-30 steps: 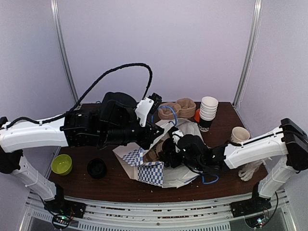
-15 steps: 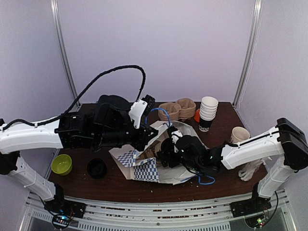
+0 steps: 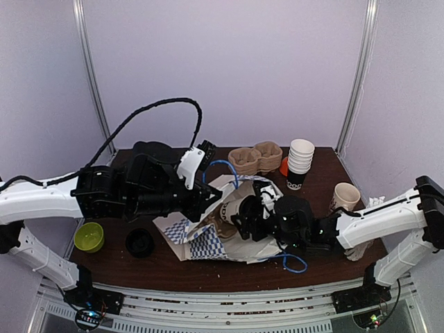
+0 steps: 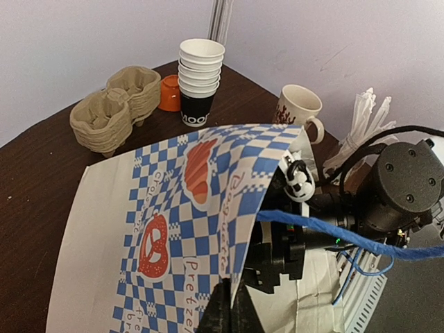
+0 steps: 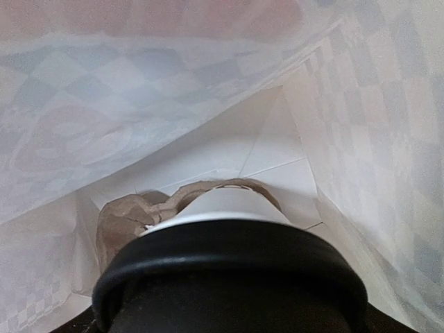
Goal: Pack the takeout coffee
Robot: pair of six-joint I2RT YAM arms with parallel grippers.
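The takeout coffee (image 5: pixel 229 208) fills the bottom of the right wrist view. Its black lid is right against the camera and its white body points into a brown cardboard carrier (image 5: pixel 121 218) inside the bag. My right gripper (image 3: pixel 246 220) reaches into the mouth of the blue-checked white paper bag (image 3: pixel 202 241). Its fingers are hidden behind the lid and it appears shut on the cup. My left gripper (image 4: pixel 232 309) is shut on the bag's upper edge (image 4: pixel 239 263) and holds the mouth open. In the top view it (image 3: pixel 208 208) is at the bag's left side.
A stack of lidless cups (image 3: pixel 300 163), an orange cap (image 4: pixel 169 92) and spare cardboard carriers (image 3: pixel 255 158) stand at the back. A cream mug (image 3: pixel 345 194) and white cutlery (image 4: pixel 361 125) are at the right. A green bowl (image 3: pixel 89 236) and a black lid (image 3: pixel 140 243) lie front left.
My left arm has drawn the bag's edge a little left and toward the front. My right arm has risen slightly, its gripper still in the bag's mouth.
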